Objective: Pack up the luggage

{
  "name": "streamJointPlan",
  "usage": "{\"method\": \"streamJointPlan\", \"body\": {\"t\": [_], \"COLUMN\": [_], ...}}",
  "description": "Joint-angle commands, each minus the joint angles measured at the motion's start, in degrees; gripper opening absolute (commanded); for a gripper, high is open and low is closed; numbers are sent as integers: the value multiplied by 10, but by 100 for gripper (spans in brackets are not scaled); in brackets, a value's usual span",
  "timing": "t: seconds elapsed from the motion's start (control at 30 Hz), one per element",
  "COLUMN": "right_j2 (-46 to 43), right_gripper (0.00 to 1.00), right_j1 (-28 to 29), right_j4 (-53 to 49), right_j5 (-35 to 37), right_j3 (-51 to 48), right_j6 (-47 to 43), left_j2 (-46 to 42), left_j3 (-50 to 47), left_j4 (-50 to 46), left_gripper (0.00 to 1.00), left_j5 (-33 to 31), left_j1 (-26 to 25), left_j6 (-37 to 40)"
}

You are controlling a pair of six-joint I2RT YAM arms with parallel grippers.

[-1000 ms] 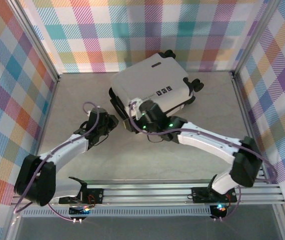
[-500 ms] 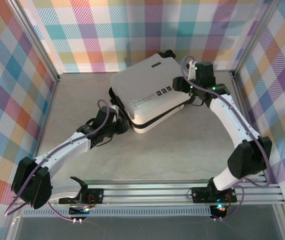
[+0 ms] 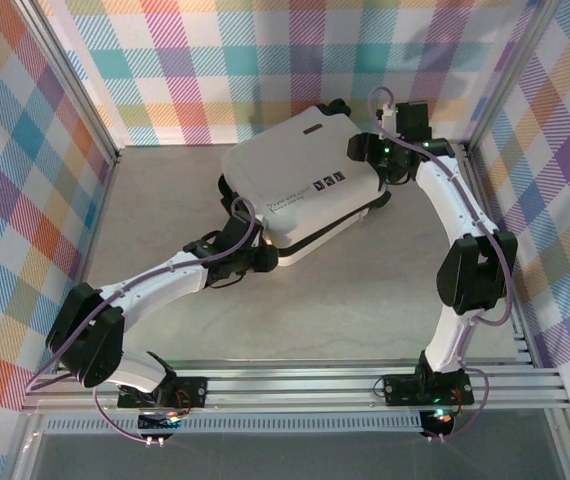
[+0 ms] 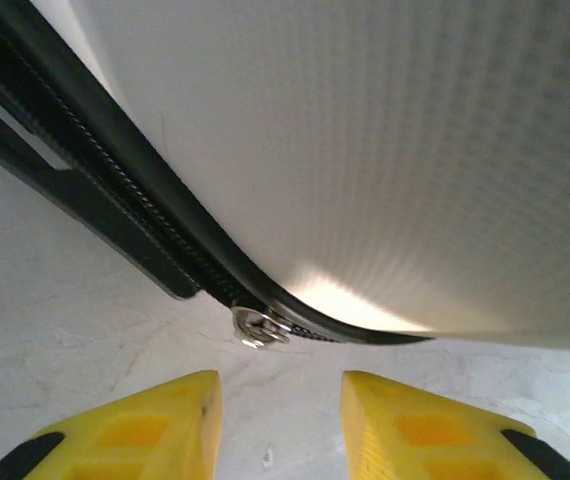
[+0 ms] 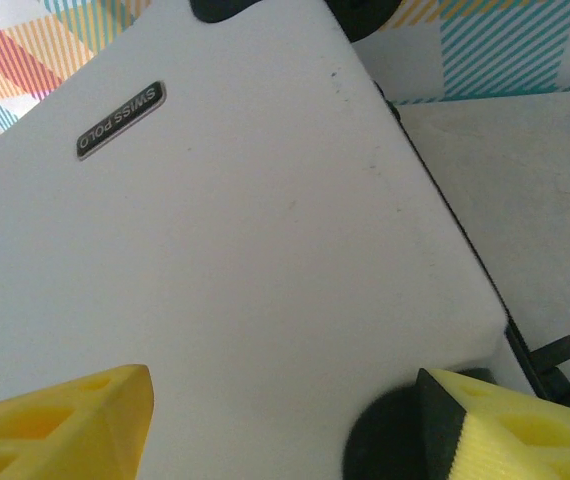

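The luggage (image 3: pixel 300 180) is a white hard-shell suitcase lying flat and closed at the back middle of the table, with black wheels at its right end. My left gripper (image 3: pixel 258 256) sits low at its front-left corner. In the left wrist view the left gripper (image 4: pixel 280 425) is open over bare table, and a silver zipper pull (image 4: pixel 260 328) hangs just beyond the tips under the white shell (image 4: pixel 385 150). My right gripper (image 3: pixel 370 150) hovers at the suitcase's far right end. Seen from its wrist, the right gripper (image 5: pixel 285 430) is wide open above the shell (image 5: pixel 245 250), by a black wheel (image 5: pixel 385 445).
Plaid walls and aluminium posts (image 3: pixel 85 110) close in the table on three sides. A metal rail (image 3: pixel 295 385) runs along the near edge. Bare grey tabletop (image 3: pixel 365 290) lies in front of the suitcase and to its left.
My right arm swung from the suitcase's front-left edge to its far right end and its gripper opened wide. My left gripper slid right to the front corner and opened a little.
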Motion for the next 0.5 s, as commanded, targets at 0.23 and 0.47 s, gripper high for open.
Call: {"method": "streamJointPlan", "body": {"t": [0.23, 0.47], "right_j2": [-2, -44], "right_gripper": [73, 75], "right_j1": [-5, 2], "right_j4": [-7, 53], "right_j5": [-70, -134], "right_j3": [2, -84], "right_j6": [-22, 12], "left_j2": [11, -24], "left_j3": [-37, -93], "left_j4": [44, 113], "left_gripper": [37, 37], "left_j5": [-59, -80], "left_j1": [-38, -45], "left_j6": [84, 95]}}
